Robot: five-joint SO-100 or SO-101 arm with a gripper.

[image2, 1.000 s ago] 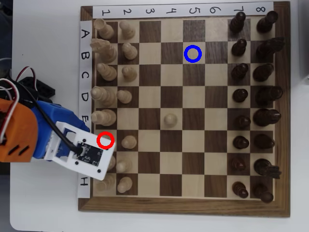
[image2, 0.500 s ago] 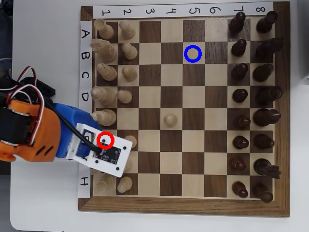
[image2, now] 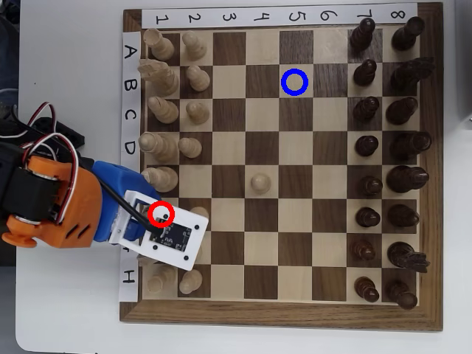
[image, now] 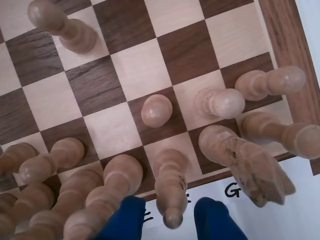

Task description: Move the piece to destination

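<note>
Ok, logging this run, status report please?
End effector open, straddling the piece, not closed. Blue ring empty. Pale pawn and neighbours crowd close.

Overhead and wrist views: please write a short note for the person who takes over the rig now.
Gripper: open, blue fingers on both sides of the slim light tan wooden piece at the board's edge, not closed on it.
Destination: the pale square with the blue ring, empty, far across the board.
Done: approach only.
Left: close, lift, carry the piece to the ring, release.
</note>
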